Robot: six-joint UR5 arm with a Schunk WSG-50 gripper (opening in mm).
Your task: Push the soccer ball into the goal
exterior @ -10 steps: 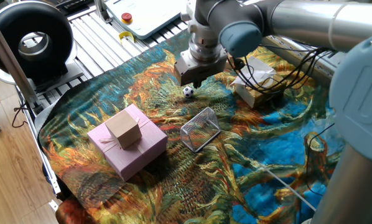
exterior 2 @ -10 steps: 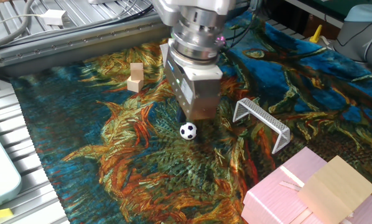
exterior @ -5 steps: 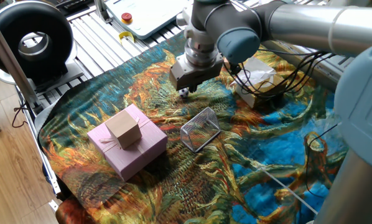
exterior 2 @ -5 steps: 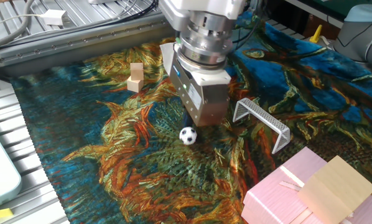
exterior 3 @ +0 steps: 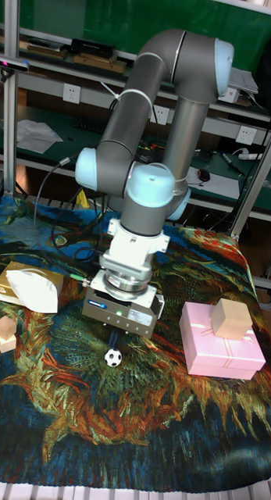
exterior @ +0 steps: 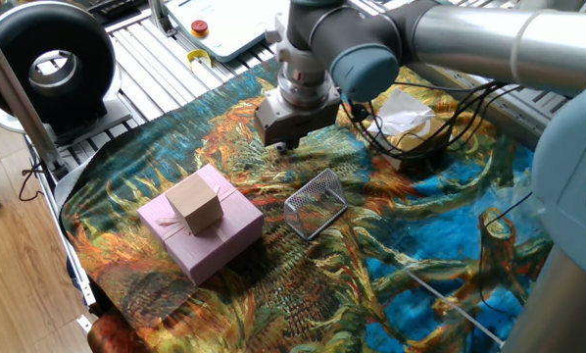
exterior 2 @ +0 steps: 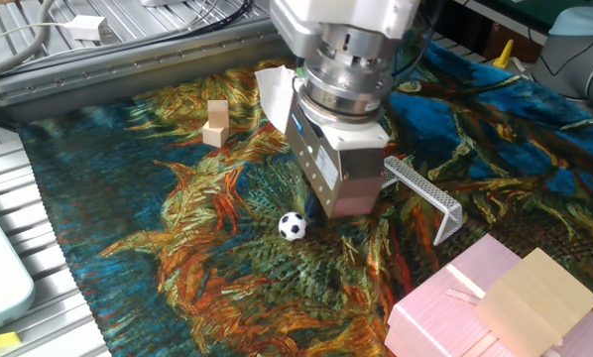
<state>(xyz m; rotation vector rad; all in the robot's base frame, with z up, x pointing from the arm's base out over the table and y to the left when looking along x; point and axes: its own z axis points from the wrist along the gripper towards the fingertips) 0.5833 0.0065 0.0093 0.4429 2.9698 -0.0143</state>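
Nearest me in the tall view: soccer ball, on the patterned cloth, loose.

Just behind it: gripper, fingers pointing down beside the ball; I read them as pressed together on nothing, though the body hides most of them.

Right: pink gift box, small cardboard box on top.

Goal, beyond the gripper body in the other fixed view, apart from the ball.

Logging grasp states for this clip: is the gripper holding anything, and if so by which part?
Nothing is held. The gripper hangs just above the soccer ball, which lies free on the cloth.
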